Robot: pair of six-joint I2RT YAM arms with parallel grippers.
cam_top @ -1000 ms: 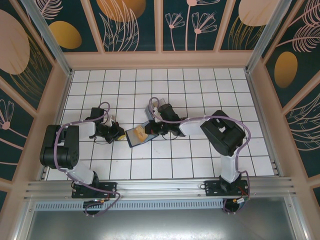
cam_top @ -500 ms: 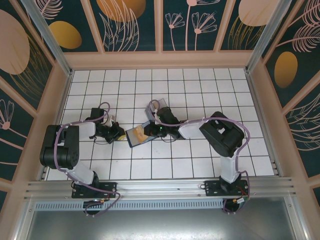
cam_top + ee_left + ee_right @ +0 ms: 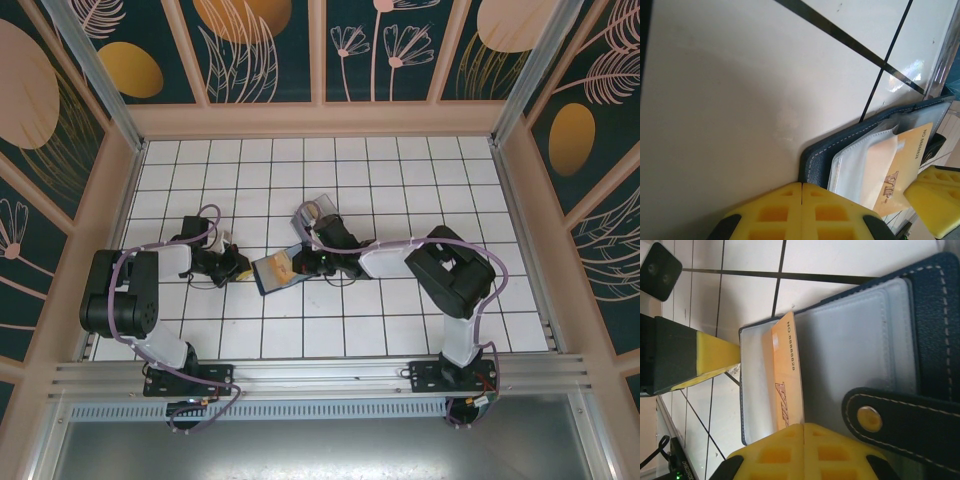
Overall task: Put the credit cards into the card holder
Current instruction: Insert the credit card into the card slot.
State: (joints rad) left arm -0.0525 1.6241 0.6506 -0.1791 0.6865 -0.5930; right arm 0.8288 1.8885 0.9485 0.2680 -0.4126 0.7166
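The card holder (image 3: pixel 272 272) lies open on the white tiles between the two arms, navy outside with greyish pockets (image 3: pixel 855 340) and its clasp tab (image 3: pixel 900 420) laid across. An orange-yellow credit card (image 3: pixel 787 375) sits partly in a pocket, its printed side up. My right gripper (image 3: pixel 804 427) is shut, and its yellow tips rest at the card's near end. My left gripper (image 3: pixel 801 186) is shut too, its tips against the holder's navy corner (image 3: pixel 820 160). From above, the left gripper (image 3: pixel 240 267) is at the holder's left edge and the right gripper (image 3: pixel 303 263) at its right.
A small grey-blue thing (image 3: pixel 322 205) lies just behind the right wrist. Wooden walls (image 3: pixel 320 120) close in the tiled floor on three sides. The arms' bases stand on the metal rail (image 3: pixel 320 375) at the near edge.
The right arm's elbow has shifted slightly to the right while its gripper stayed at the card. The left arm and the card holder have not moved.
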